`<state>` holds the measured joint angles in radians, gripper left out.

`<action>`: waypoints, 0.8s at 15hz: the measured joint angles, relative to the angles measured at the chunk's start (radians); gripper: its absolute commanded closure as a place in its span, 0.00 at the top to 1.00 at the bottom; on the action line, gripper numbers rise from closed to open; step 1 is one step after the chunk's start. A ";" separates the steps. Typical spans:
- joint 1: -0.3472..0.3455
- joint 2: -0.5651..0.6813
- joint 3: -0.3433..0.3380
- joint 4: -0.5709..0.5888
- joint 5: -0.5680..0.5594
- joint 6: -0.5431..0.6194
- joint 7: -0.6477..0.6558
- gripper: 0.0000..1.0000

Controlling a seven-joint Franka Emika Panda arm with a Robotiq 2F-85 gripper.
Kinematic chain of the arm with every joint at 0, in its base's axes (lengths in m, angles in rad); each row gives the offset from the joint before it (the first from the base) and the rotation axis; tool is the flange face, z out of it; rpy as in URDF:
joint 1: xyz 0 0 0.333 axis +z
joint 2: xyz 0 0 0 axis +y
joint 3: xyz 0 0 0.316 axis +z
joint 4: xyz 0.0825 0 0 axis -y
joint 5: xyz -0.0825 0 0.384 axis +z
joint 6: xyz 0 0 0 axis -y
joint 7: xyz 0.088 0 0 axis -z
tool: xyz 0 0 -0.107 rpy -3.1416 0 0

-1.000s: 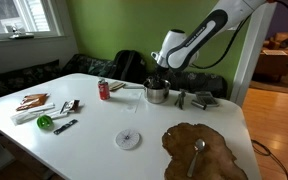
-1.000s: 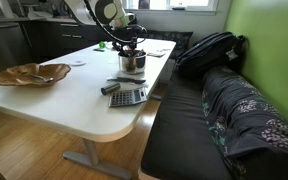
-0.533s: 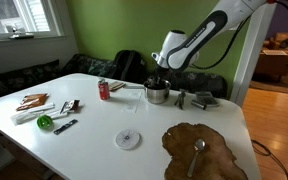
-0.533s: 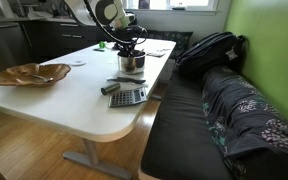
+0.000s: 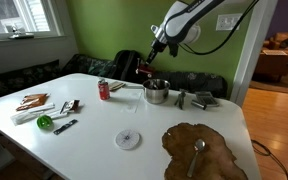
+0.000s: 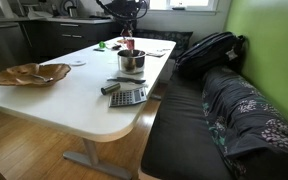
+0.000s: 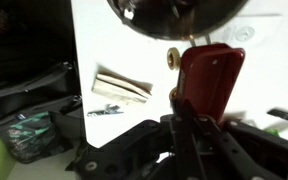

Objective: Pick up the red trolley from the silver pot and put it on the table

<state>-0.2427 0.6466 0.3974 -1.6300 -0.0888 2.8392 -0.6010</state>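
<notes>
Arm raised since half a second before, gripper no longer down at the silver pot but above it, jaws closed on the red trolley, dark red, boxy, a small yellowish round part at one corner, held over the table.

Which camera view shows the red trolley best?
The wrist view: the trolley is large and close there, its red body clear. In both exterior views it is only a small red speck above the pot.
</notes>
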 measured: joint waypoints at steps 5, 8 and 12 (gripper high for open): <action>-0.026 -0.005 0.180 0.004 0.200 -0.174 -0.136 0.01; 0.080 0.049 0.103 0.022 0.214 -0.297 -0.097 0.01; 0.240 0.166 -0.057 0.120 0.198 -0.443 0.002 0.01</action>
<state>-0.0030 0.8123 0.3405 -1.5098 0.1089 2.3961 -0.5986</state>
